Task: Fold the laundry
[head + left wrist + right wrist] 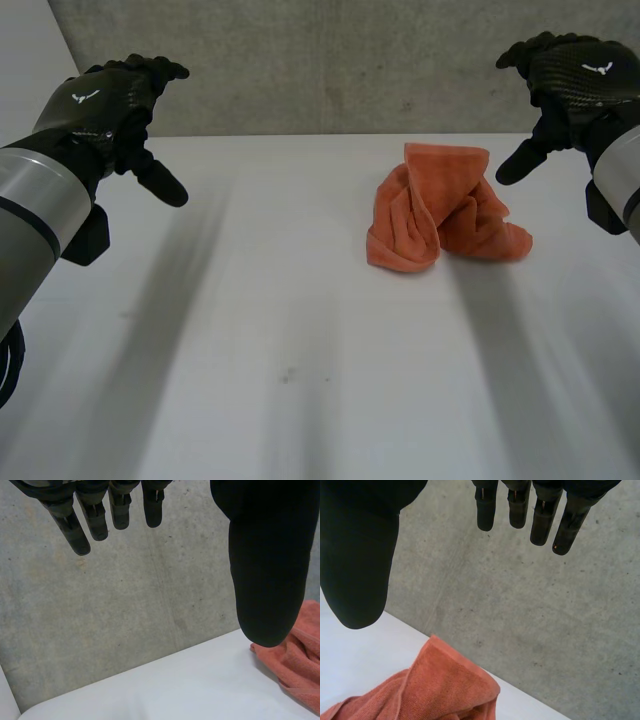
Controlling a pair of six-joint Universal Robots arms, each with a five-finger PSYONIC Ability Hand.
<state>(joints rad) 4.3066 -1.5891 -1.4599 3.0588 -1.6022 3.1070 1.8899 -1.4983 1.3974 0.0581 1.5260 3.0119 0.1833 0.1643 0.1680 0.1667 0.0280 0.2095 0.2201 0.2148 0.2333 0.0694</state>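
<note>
Left hand [105,110]: above table [250,370], fingers straight, empty, white emblem [85,97] on back.
Right hand [575,85]: fingers straight, empty, matching white emblem.
Towel [440,215]: orange, crumpled, near Right hand.

An orange towel [445,210] lies crumpled on the table [250,350], right of centre; the left hand [105,105] hovers well apart; the right hand [570,75] hovers near it, not touching.

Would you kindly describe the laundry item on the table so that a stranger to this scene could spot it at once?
Start at the white table before the grey concrete wall. Toward its far side, nearer the right hand than the left hand, lies a crumpled orange towel, bunched into loose folds. It is the one coloured thing on the table.
</note>
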